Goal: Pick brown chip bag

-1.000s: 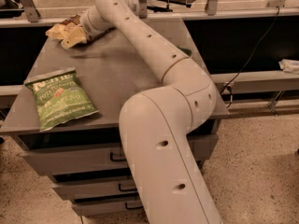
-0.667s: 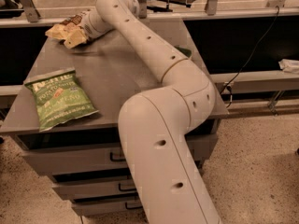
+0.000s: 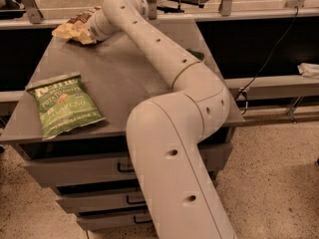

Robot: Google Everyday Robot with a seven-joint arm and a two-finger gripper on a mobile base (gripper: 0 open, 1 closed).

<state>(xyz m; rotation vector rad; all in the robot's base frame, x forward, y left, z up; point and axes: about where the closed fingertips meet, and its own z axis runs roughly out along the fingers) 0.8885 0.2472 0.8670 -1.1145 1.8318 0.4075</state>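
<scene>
**Green chip bag** (image 3: 65,103), the reference: lies flat at the front-left corner of the table (image 3: 124,88).

**Brown chip bag** (image 3: 74,29): well beyond the green chip bag, by the table's far edge. It is crumpled, with its tan end to the left and a dark panel uppermost.

**Gripper** (image 3: 91,30): against the brown chip bag's right side. The wrist hides its tip, so whether it has closed on the bag cannot be told.

**Arm** (image 3: 169,68): reaches from right of the green chip bag to that far corner.

**Change:** compared with a second ago, the brown chip bag sits slightly farther from the green chip bag, which has not moved.

**Judgement:** the bag is probably being seized, but the pick is unconfirmed.
</scene>
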